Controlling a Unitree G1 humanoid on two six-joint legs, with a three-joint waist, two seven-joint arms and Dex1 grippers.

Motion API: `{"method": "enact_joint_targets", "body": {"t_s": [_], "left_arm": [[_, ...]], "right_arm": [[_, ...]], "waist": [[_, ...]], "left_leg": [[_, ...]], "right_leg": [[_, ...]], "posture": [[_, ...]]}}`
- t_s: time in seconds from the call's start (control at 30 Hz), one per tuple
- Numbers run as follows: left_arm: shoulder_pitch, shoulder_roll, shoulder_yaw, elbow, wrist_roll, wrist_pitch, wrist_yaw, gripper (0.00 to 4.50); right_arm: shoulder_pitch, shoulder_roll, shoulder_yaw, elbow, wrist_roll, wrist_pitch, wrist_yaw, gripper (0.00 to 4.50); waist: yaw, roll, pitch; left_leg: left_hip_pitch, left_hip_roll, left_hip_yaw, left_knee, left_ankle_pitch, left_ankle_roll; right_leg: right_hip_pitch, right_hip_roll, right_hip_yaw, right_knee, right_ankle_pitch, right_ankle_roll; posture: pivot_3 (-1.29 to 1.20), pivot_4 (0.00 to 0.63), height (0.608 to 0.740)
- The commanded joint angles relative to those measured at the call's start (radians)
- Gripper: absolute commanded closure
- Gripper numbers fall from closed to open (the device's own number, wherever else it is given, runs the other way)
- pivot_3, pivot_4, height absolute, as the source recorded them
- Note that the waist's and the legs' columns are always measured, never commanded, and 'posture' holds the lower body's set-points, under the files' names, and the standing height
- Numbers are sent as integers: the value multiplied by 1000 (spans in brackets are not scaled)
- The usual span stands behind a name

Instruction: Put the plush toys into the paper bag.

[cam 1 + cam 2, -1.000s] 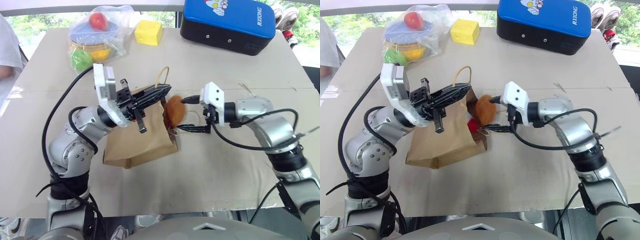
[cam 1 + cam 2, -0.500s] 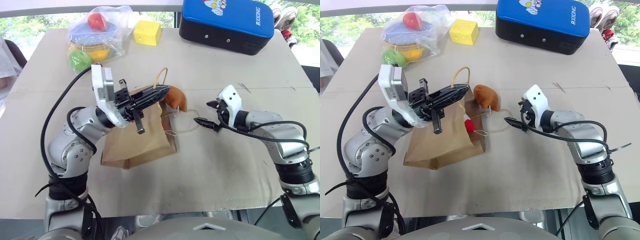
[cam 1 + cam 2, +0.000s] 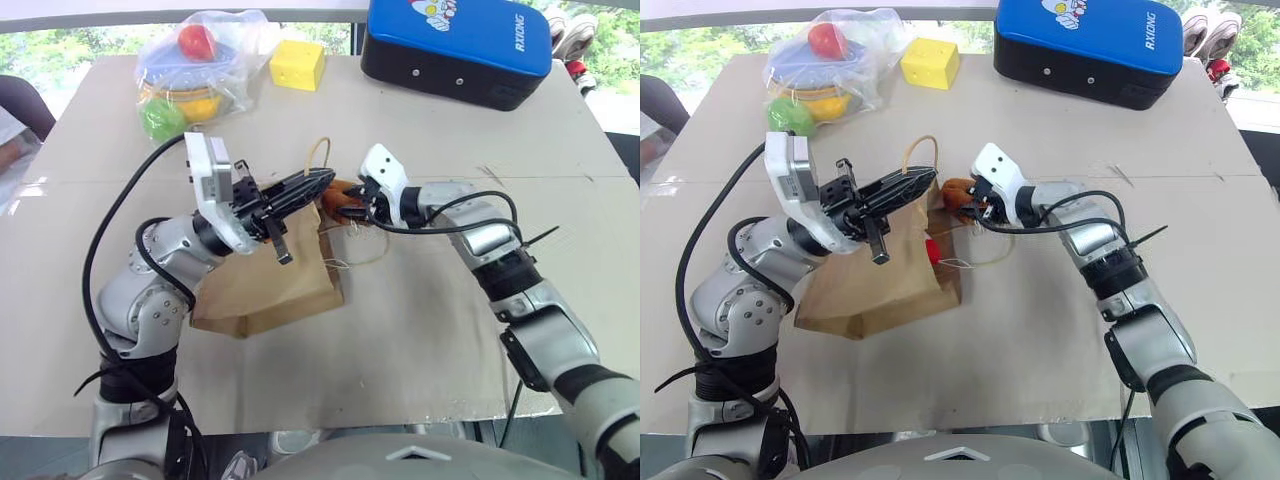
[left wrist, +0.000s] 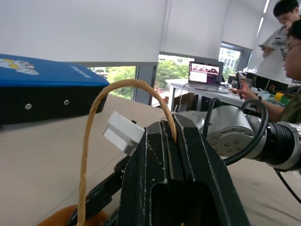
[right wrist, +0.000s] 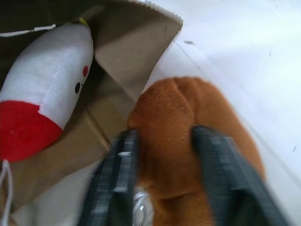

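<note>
Right wrist view: right end effector (image 5: 162, 188) clamps the orange-brown plush (image 5: 188, 136) at the paper bag (image 3: 875, 285) mouth; white-and-red plush (image 5: 44, 89) lies inside. Left end effector (image 3: 300, 190) is closed on a bag handle (image 4: 122, 89), lifting the bag's rim off the table (image 3: 420, 340).

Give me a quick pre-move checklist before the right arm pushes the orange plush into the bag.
1. Right gripper closed on the orange-brown plush: ok, a finger on each side.
2. Left gripper shut on the bag's handle, holding the paper bag up: ok.
3. Bag mouth open toward the plush: ok, seen in the right wrist view.
4. White-and-red plush already inside the mouth: ok.
5. Plush fully past the bag's edge: not ok, it sits at the opening.
6. Room left beside the white-and-red plush: cannot tell.
</note>
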Motion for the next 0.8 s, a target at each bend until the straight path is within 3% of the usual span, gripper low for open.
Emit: {"method": "enact_joint_targets", "body": {"t_s": [0.03,0.27,0.43,0.67,0.8], "left_arm": [[-3,-1,26,-44,-6,-22,18,4500],[-49,-9,24,-29,-28,-9,45,4500],[-68,3,33,-10,-38,1,30,4500],[-165,108,33,102,-59,18,-155,4500],[-266,103,-11,180,-46,19,-235,4500]], "right_arm": [[-2,-13,-16,-31,-5,-43,44,4486],[102,-94,-43,-297,62,-3,141,4486],[132,-105,-28,-337,41,6,127,4486],[158,-125,-91,-476,127,89,133,4486],[148,-97,-62,-493,154,82,155,4486]], "waist": [[-1,0,0],[2,0,0],[-8,0,0],[-4,0,0],[-3,0,0]], "left_leg": [[0,0,0,0,0,0],[0,0,0,0,0,0],[1,0,0,0,0,0],[0,0,0,0,0,0],[0,0,0,0,0,0]], "right_leg": [[0,0,0,0,0,0],[0,0,0,1,0,0],[0,0,1,1,0,0],[0,1,0,1,0,0],[0,1,0,0,0,0]], "posture": [[0,150,740],[0,150,740],[0,150,740],[0,150,740],[0,150,740]]}}
